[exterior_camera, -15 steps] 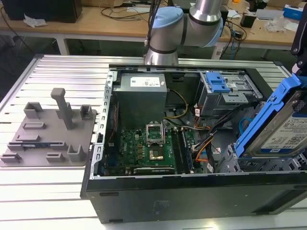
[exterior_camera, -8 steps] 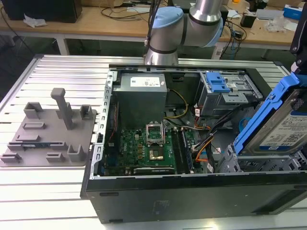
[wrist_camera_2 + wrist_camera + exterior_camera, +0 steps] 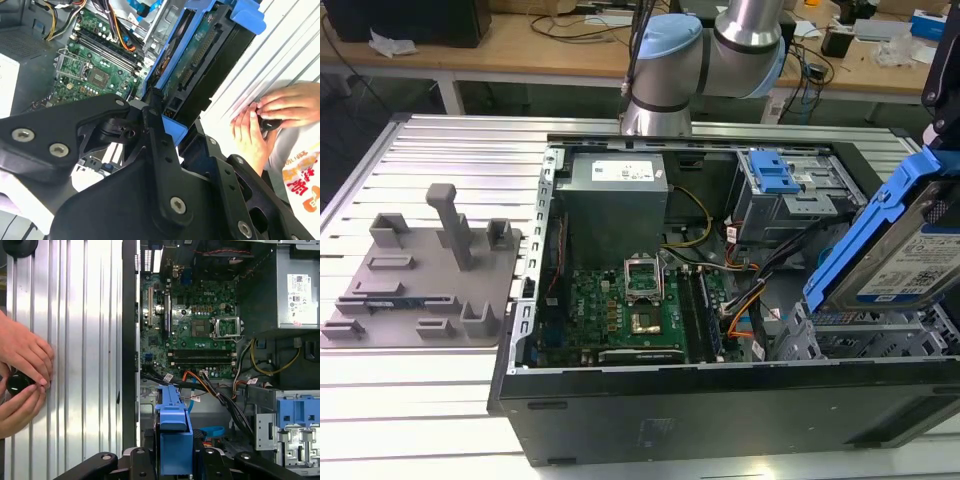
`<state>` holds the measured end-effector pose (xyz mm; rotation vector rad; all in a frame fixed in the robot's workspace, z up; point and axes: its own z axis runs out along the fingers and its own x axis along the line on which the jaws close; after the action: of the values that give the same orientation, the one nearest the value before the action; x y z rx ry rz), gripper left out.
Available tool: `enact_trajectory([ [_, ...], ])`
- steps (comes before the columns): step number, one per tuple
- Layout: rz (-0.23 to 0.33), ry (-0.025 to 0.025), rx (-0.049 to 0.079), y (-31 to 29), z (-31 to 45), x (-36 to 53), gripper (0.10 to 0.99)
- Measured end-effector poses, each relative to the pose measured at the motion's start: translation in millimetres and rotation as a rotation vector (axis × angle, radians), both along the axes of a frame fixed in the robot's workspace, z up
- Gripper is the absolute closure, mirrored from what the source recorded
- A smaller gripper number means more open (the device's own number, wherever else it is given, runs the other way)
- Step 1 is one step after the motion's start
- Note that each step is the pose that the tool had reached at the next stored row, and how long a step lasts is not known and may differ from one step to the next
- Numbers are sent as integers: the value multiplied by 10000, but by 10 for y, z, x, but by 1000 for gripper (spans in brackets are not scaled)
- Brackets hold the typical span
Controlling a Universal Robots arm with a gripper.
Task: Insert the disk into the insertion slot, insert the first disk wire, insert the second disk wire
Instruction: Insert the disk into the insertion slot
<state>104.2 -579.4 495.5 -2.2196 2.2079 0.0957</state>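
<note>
Fingers of the black gripper are pinched on the bright blue plastic carrier of the flat silver disk with its white printed label, one finger on each side of the frame. In the first wrist view the carrier sits squarely between them. At the exterior view's right edge the disk hangs tilted, its lower end just above the grey perforated-metal insertion slot in the lower right corner of the black open computer case; it is not yet inside. The slot lies below the taller grey cage with the blue latch. The job here seems to be lining up: the disk's tilt should be brought in line with the slot's walls so both blue rails enter together, and the feed kept slow and straight so nothing jams. The orange and black cables beside the slot could snag and want watching. A person's hands rest on the ribbed aluminium table beside the case, holding a small black object.
</note>
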Motion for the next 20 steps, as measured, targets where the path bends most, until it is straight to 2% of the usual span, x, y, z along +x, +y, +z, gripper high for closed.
enact_trajectory([
  [3, 0, -2, 37, -1, 0, 9, 722],
  [8, 1, -12, 113, 0, -3, 141, 722],
  [9, 2, -27, 115, 1, -11, 181, 722],
  [12, 3, -249, 114, 2, -23, 182, 722],
  [13, 3, -350, 114, 3, -31, 181, 722],
  [18, 1, -363, 106, 7, -41, 177, 722],
  [20, -55, -362, 80, 53, -62, 176, 722],
])
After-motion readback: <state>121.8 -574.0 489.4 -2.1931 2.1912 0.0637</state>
